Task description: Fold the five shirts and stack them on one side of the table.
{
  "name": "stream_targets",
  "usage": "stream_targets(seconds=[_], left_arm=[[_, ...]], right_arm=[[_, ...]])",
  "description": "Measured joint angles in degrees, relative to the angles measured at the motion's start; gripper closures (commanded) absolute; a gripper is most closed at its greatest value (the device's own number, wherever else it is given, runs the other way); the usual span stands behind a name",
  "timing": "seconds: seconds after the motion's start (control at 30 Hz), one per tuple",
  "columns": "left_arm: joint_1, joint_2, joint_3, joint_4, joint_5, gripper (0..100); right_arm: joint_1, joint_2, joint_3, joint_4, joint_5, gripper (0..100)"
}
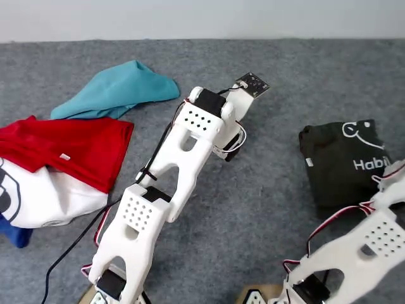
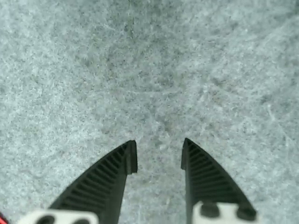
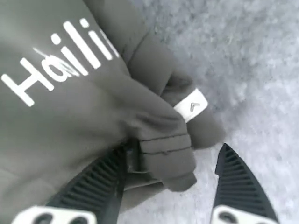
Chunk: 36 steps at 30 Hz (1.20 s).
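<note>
A dark folded shirt (image 1: 342, 161) with white print lies at the table's right side. My right gripper (image 3: 176, 154) is open over its corner; one finger (image 3: 100, 182) rests against the dark shirt (image 3: 93, 93) and the other finger stands over bare carpet. My left gripper (image 2: 159, 156) is open above bare grey carpet near the table's middle, with nothing between its fingers. At the left lie a teal shirt (image 1: 120, 88), a red shirt (image 1: 76, 149), a white shirt (image 1: 44, 196) and a blue shirt (image 1: 16, 234), unfolded and partly overlapping.
Grey carpet (image 1: 253, 209) covers the table. The left arm (image 1: 183, 152) stretches over the middle, and the right arm (image 1: 373, 234) rises from the front right. A black cable (image 1: 69, 247) runs along the left arm.
</note>
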Motion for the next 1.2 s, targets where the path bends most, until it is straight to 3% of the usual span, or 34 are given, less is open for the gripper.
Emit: stream_targets(seconds=[0.53,0.73,0.9,1.2], left_arm=[[0.0,0.0,0.0,0.0,0.0,84],[-1.8,0.0,0.3,0.0,0.0,84],[-9.8,0.0,0.3,0.0,0.0,84],[-31.3,-3.4,0.3,0.0,0.0,84]], right_arm=[[1.3,-7.9,0.1,4.6,0.0,72.5],[-5.3,-13.9,0.1,12.7,0.0,72.5],[-14.9,-19.3,0.1,17.8,0.0,72.5],[-27.1,-26.6,11.5,17.8,1.7,72.5]])
